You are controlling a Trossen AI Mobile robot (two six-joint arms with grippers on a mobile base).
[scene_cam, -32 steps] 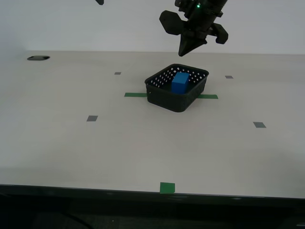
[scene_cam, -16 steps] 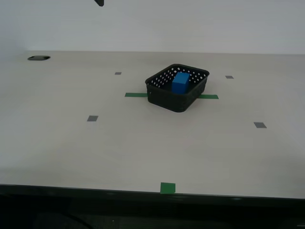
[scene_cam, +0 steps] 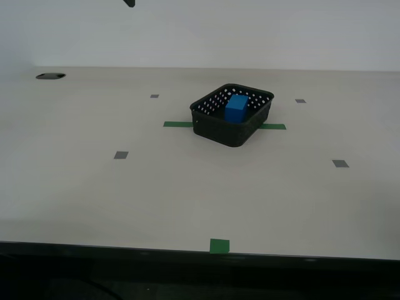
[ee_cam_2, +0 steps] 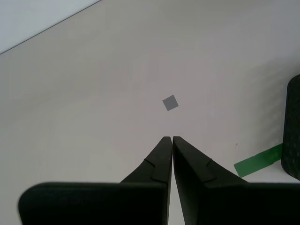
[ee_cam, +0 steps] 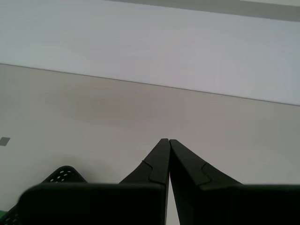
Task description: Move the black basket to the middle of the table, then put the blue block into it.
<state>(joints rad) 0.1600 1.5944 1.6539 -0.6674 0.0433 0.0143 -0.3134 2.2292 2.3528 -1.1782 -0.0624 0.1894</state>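
Observation:
The black basket [scene_cam: 232,116] stands on the table [scene_cam: 125,200] a little right of middle in the exterior view, over a green tape strip [scene_cam: 178,124]. The blue block [scene_cam: 236,107] stands inside it. My second gripper [ee_cam_2: 168,138] is shut and empty, high above the tabletop, with the basket's wall [ee_cam_2: 293,126] off to one side of it. My first gripper [ee_cam: 165,140] is shut and empty; a corner of the basket [ee_cam: 62,175] shows below it. Neither gripper shows in the exterior view, apart from a dark arm tip [scene_cam: 129,3] at the top edge.
Small grey square marks [scene_cam: 121,155] [scene_cam: 340,164] dot the tabletop. A green tape square [scene_cam: 219,245] sits at the dark front edge. A dark oval grommet [scene_cam: 50,76] lies at the far left. A pale wall runs behind the table.
Earlier an arm's shut gripper hung just above the basket; it has since risen out of the exterior view. The basket and block have not moved.

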